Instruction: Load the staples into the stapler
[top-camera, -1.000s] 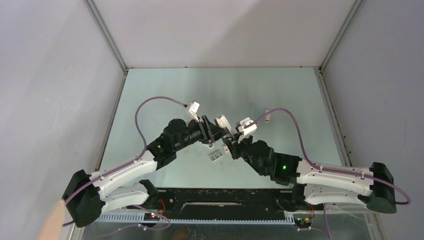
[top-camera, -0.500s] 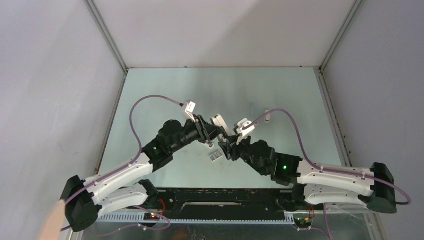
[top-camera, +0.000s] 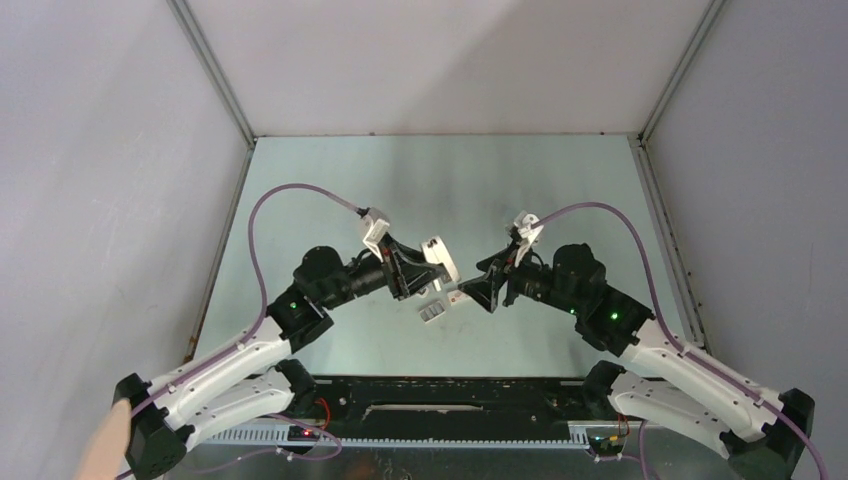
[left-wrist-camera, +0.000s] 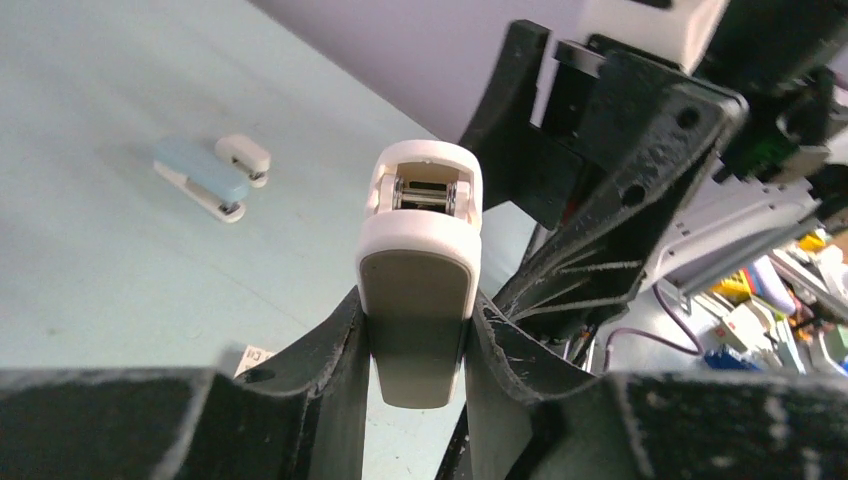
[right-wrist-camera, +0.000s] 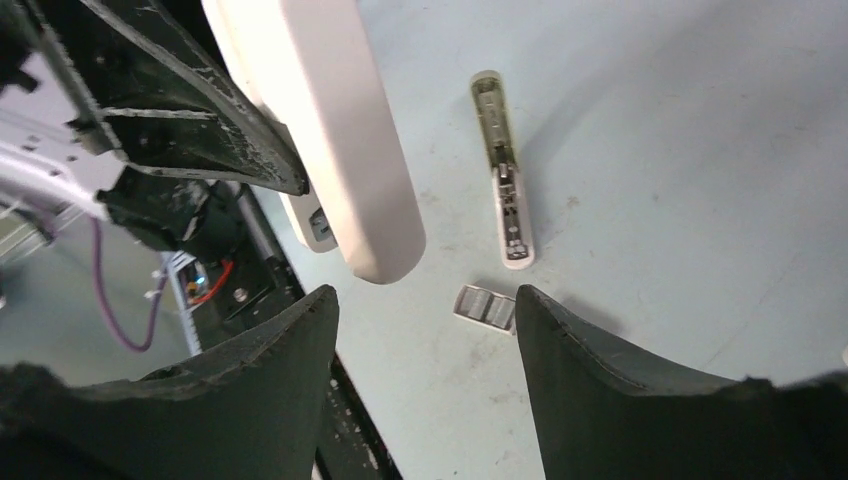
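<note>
Holding stapler (left-wrist-camera: 420, 270) clamped in left gripper (left-wrist-camera: 418, 330); right gripper (right-wrist-camera: 422, 310) gapes empty just beside it. Staples (right-wrist-camera: 486, 306) lie on table (right-wrist-camera: 650, 150) below right gripper. I judge loading not begun: pick-up and insertion remain.

We are finding the middle of the surface (top-camera: 400, 180) crowded. The left hand (left-wrist-camera: 418, 340) is clamping the white stapler (left-wrist-camera: 418, 240) upright above it, and the right hand (right-wrist-camera: 425, 300), fingers spread wide, is facing it just beside, so only a narrow gap is lying between them. Under that gap, the tray of staples (right-wrist-camera: 485, 307) and a long white stapler part (right-wrist-camera: 505, 190) are lying near each other, blocking a straight descent. Toward the far wall (top-camera: 450, 60) we are seeing bare room. A blue stapler (left-wrist-camera: 198, 180) and a small white piece (left-wrist-camera: 243, 155) are lying well apart from the hands.
</note>
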